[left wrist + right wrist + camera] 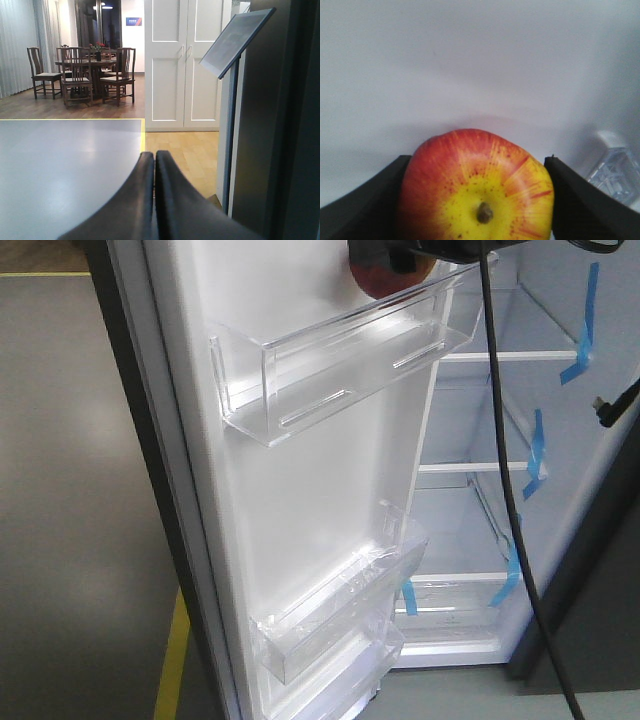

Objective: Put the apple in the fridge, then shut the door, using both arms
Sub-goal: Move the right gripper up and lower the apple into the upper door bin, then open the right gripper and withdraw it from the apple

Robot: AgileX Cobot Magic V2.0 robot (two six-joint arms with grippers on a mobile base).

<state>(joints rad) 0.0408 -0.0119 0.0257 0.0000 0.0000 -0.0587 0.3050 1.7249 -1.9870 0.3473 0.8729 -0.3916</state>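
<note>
My right gripper (477,165) is shut on the red apple (475,185), whose yellow patch and stem face the camera; a white surface fills the view behind it. In the front view the apple (385,278) and the gripper (395,252) are at the top edge, just above the top clear bin (340,355) of the open door (300,490). The fridge (500,440) stands open, with white interior, glass shelves and blue tape. My left gripper (155,157) is shut and empty, pointing over a grey floor beside the door's dark outer face (280,125).
A black cable (500,440) hangs down across the fridge opening. Lower door bins (330,625) jut out near the bottom. Yellow floor line (172,660) left of the door. In the left wrist view, a sign stand (232,45), white doors and a dining table with chairs (85,75) far off.
</note>
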